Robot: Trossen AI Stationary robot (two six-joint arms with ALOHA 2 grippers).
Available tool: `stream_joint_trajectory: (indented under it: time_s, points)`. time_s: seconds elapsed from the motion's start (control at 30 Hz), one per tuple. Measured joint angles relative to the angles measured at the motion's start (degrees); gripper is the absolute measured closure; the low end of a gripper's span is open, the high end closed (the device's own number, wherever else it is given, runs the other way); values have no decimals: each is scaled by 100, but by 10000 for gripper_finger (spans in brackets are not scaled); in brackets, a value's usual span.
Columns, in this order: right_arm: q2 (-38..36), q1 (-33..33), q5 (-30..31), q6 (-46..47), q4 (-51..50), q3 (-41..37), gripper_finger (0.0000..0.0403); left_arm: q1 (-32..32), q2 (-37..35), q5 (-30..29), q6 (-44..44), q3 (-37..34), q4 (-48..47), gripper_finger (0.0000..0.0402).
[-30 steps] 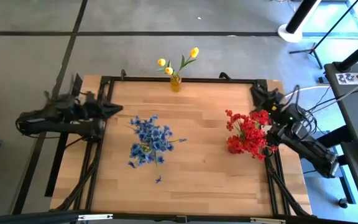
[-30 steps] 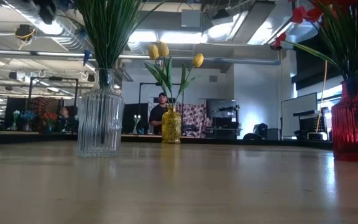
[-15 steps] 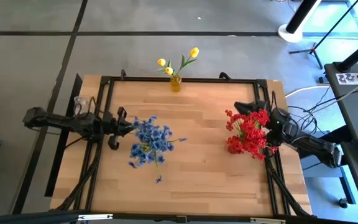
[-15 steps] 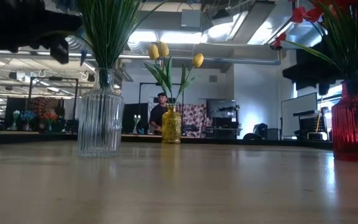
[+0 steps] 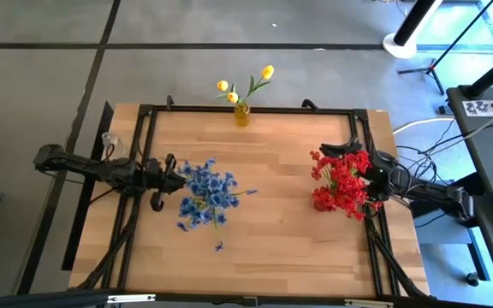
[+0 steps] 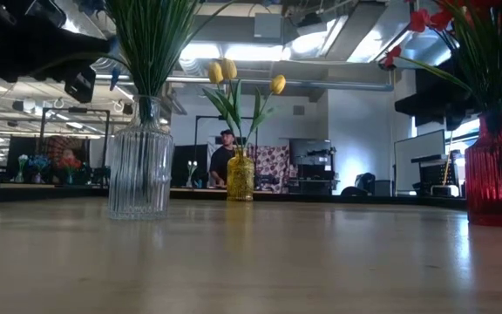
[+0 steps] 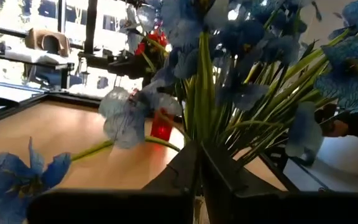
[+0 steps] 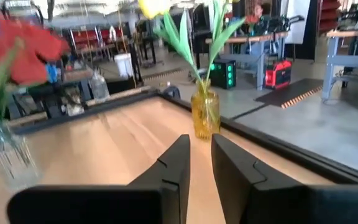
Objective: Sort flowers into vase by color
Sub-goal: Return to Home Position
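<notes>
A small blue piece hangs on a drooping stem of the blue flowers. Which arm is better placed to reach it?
Probably the left. The left gripper sits beside the blue flowers, nearer the blue piece; the right gripper is by the red flowers, farther off.

You have the frilly blue flowers (image 5: 205, 193) bunched upright in the clear ribbed glass vase (image 6: 140, 170), at about 9 o'clock from the middle of the wooden table (image 5: 272, 222), blossoms fanning wide. One small blue blossom (image 5: 218, 247) hangs over the wood at 7 o'clock, on a drooping stem of that bunch. Your clustered red flowers (image 5: 342, 180) stand in the red ribbed vase (image 6: 497, 174) at 3 o'clock. The yellow tulip buds (image 5: 246, 85) stand in the small amber vase (image 5: 242, 115) at 12 o'clock, on the far edge.
</notes>
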Motion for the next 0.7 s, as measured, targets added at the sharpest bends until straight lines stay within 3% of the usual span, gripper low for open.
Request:
stream_joint_trajectory:
  time_s: [0.33, 0.7]
  points:
    - [658, 0, -128, 76, -12, -9, 336, 0, 0, -136, 323, 2, -233, 386]
    - [771, 0, -135, 224, -10, -13, 336, 0, -1, -136, 324, 2, -1096, 386]
